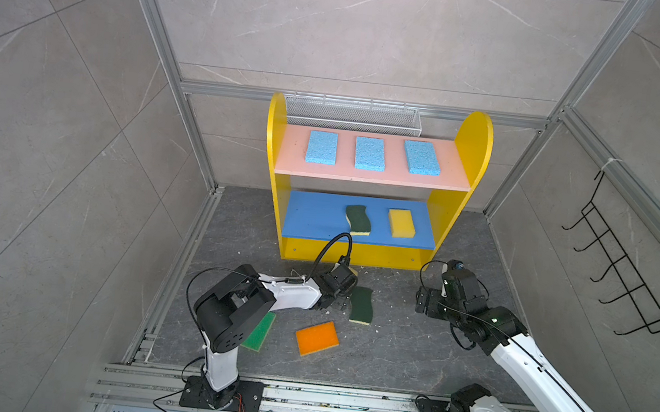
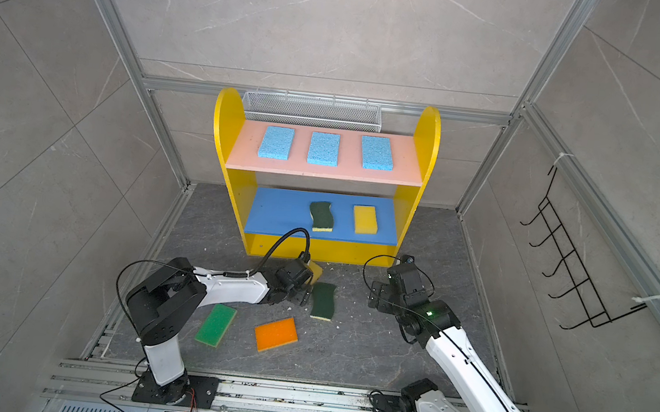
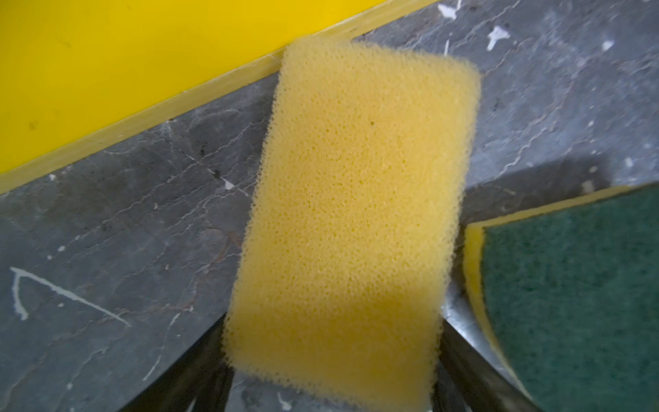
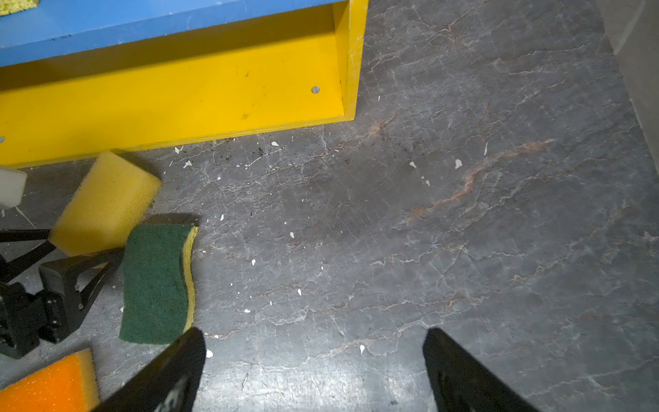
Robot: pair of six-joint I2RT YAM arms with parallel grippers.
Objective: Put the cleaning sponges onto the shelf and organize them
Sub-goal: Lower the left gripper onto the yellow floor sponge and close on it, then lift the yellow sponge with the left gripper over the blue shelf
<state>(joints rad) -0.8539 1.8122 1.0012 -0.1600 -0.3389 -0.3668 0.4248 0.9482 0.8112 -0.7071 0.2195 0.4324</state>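
The left claw (image 4: 83, 246) sits around the yellow sponge (image 3: 349, 214), just in front of the shelf (image 2: 315, 249). I cannot tell if it squeezes. A weak pinch could drop it. The right claw (image 4: 313, 371) is wide apart.

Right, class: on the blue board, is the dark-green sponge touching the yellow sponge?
Apart. In both top views a strip of bare blue board shows between the dark-green sponge and the yellow sponge.
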